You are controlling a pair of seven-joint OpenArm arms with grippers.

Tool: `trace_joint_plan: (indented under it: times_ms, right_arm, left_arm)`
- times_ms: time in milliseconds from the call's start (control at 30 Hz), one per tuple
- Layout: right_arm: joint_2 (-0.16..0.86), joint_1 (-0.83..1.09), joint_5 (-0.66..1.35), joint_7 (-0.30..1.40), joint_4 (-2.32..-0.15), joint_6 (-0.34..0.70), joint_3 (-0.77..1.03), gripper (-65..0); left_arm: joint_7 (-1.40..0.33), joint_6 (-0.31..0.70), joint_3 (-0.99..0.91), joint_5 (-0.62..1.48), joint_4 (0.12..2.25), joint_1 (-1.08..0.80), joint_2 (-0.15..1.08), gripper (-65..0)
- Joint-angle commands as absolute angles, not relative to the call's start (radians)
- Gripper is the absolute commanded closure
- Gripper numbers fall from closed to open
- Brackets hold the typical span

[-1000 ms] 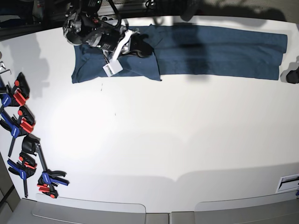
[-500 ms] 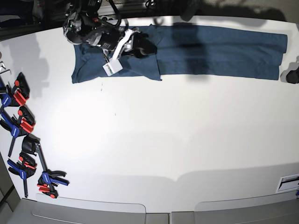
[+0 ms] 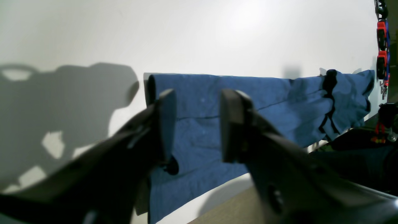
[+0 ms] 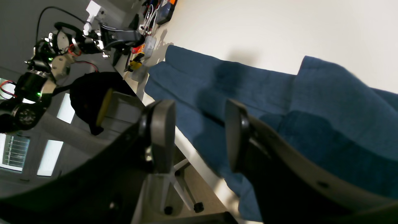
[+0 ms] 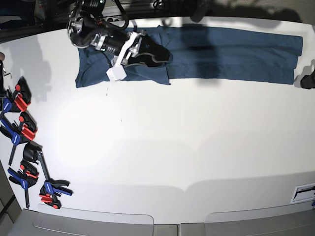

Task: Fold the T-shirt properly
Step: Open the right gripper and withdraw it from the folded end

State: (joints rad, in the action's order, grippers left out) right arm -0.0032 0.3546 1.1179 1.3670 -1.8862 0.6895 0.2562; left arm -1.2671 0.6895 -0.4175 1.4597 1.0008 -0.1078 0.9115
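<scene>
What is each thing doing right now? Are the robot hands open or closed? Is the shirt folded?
T-shirt: lying flat in a long band along the table's far edge, one end folded over.
Right gripper: open, empty, above the shirt.
Left gripper: open, empty, near the shirt's other end.
Clamps: lying untouched at the table's side.
Table: white.

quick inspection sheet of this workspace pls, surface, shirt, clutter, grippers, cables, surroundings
surface: white table, mostly bare, shadows along the far edge
job's things: T-shirt, navy, lying as a long band along the far edge, its end by the right arm doubled over
clutter: red and blue clamps on the table edge on the right arm's side
grippers: right gripper over the doubled end, jaws apart, empty; left gripper jaws apart, empty, near the other end
cables: black wires on hardware beyond the table
surroundings: dark equipment behind the far edge
</scene>
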Motion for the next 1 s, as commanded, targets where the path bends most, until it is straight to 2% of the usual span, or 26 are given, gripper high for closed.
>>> trace_joint_plan:
  times_ms: [0,300,567,767,967]
  right_arm:
    - [-0.002,0.336,1.127,1.351,-1.906,0.698,0.262,-24.6]
    - [0.009,0.221,1.096,1.348,-1.906,0.698,0.426,-24.6]
    - [0.134,0.200,1.095,1.343,-1.905,0.698,0.596,-24.6]
    - [0.207,0.200,1.096,1.332,-1.905,0.698,0.721,-24.6]
    - [0.239,0.200,1.096,1.323,-1.905,0.698,0.759,-24.6]
  left_arm:
    - [-1.256,0.698,-0.426,1.484,1.012,-0.101,0.944,-24.2]
    - [-1.255,0.698,-0.426,1.481,1.012,-0.118,0.863,-24.4]
    - [-1.113,0.698,-0.426,1.347,1.012,-0.171,0.767,-30.9]
    - [-1.060,0.698,-0.440,1.324,1.013,-0.180,0.763,-31.0]
    - [-1.053,0.698,-0.580,1.316,1.013,-0.181,0.763,-31.0]
